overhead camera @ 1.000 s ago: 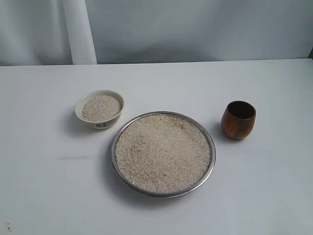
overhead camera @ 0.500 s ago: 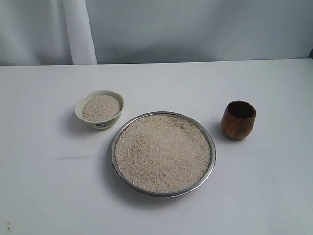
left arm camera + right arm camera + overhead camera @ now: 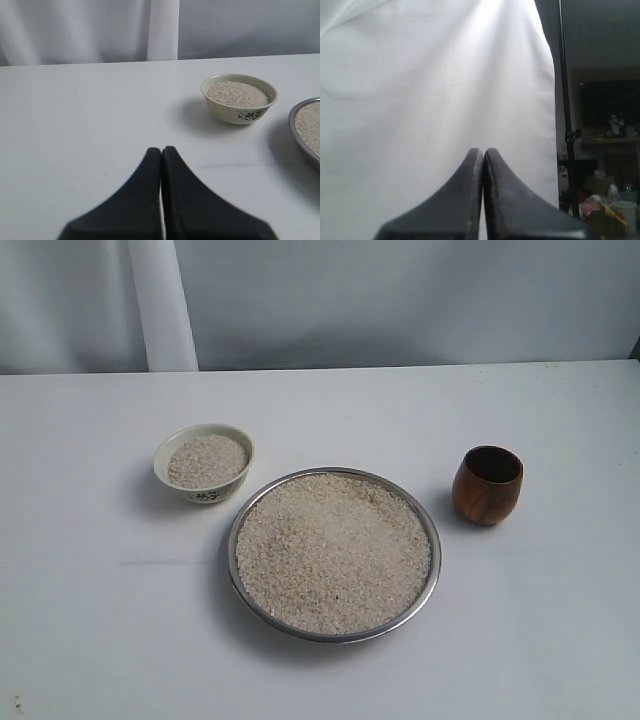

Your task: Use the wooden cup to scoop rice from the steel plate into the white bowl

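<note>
The steel plate [image 3: 433, 540] lies mid-table, heaped with rice [image 3: 333, 550]. To its upper left stands the white bowl [image 3: 204, 490], holding rice as well. The wooden cup [image 3: 487, 485] stands upright to the plate's right, its inside dark. Neither arm shows in the exterior view. In the left wrist view my left gripper [image 3: 161, 149] is shut with nothing in it, above bare table, well away from the white bowl [image 3: 239, 98] and the steel plate's rim [image 3: 295, 131]. My right gripper [image 3: 483, 150] is shut and empty, facing a white curtain; none of the task's things show there.
A white curtain [image 3: 300, 300] hangs behind the table's far edge. In the right wrist view a black stand pole [image 3: 566, 125] and a cluttered shelf [image 3: 610, 195] lie beyond the curtain's edge.
</note>
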Robot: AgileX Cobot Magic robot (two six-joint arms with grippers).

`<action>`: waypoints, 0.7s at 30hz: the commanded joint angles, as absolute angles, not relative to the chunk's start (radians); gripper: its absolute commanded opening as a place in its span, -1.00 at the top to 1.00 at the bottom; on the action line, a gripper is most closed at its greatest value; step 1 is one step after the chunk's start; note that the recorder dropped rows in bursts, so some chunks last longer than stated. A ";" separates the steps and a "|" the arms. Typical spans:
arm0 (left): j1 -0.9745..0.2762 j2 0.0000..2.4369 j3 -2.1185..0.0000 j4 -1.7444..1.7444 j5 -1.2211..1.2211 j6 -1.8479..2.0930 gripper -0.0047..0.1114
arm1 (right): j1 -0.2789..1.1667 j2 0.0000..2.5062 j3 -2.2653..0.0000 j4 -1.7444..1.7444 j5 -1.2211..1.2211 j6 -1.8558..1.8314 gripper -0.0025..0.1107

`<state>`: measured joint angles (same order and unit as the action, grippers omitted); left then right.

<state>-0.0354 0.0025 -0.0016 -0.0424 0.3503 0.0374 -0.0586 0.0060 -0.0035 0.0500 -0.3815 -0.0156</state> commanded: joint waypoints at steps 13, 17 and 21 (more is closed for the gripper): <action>-0.041 0.000 0.000 -0.042 0.347 0.039 0.92 | -0.060 0.000 0.000 0.071 -0.636 0.318 0.96; -0.041 0.000 0.000 -0.042 0.347 0.039 0.92 | -0.060 0.000 -0.041 0.064 -0.540 0.348 0.96; -0.041 0.000 0.000 -0.042 0.347 0.035 0.92 | -0.060 0.107 -0.170 0.059 -0.367 0.412 0.96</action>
